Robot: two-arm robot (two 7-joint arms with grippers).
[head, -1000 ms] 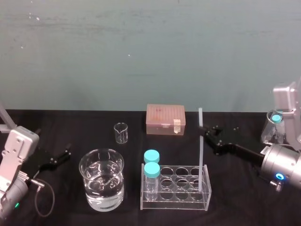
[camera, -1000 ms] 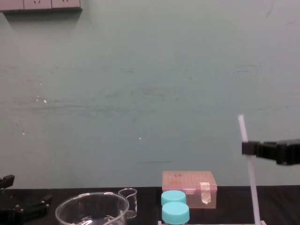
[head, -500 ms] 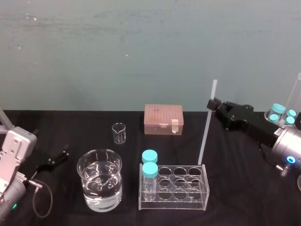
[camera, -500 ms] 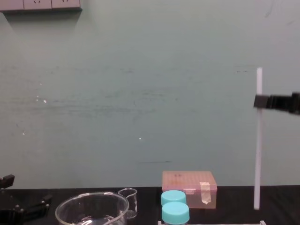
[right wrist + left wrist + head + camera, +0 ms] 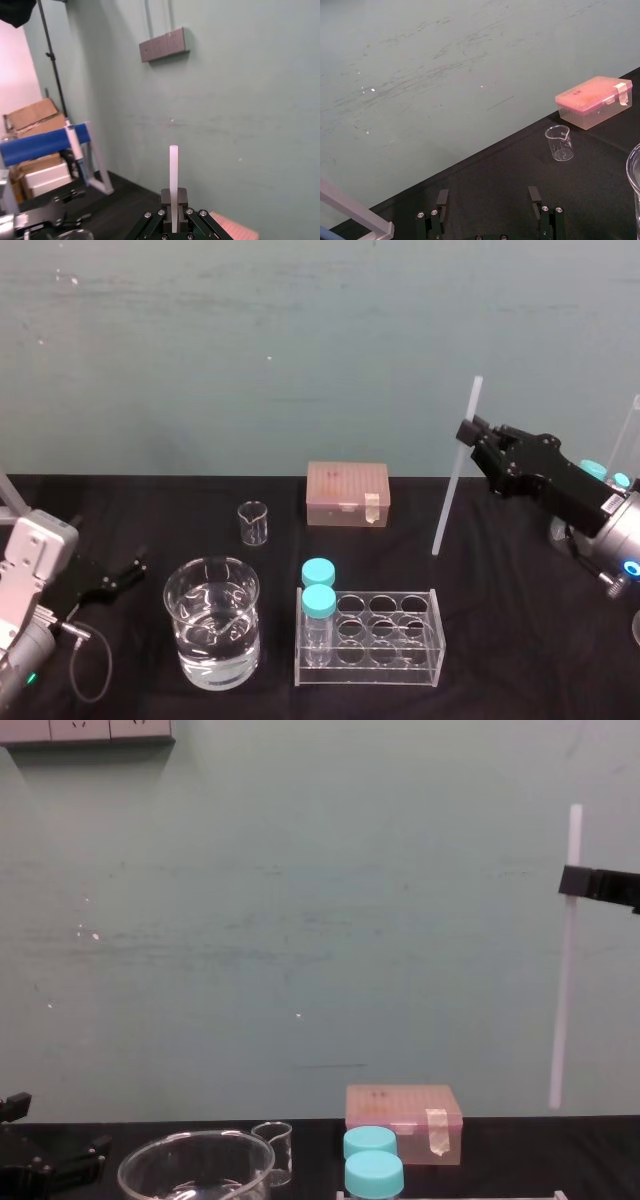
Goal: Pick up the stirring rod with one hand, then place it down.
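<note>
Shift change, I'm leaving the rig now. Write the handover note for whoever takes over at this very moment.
Right gripper: shut on the stirring rod near its upper end. The rod is nearly upright and hangs in the air, its lower end clear of the table, behind and to the right of the tube rack.
Left gripper: open, holding nothing, parked low at the table's left, beside the water beaker.
Done: the pick-up.
Left: lower the rod, set it down, release.
</note>
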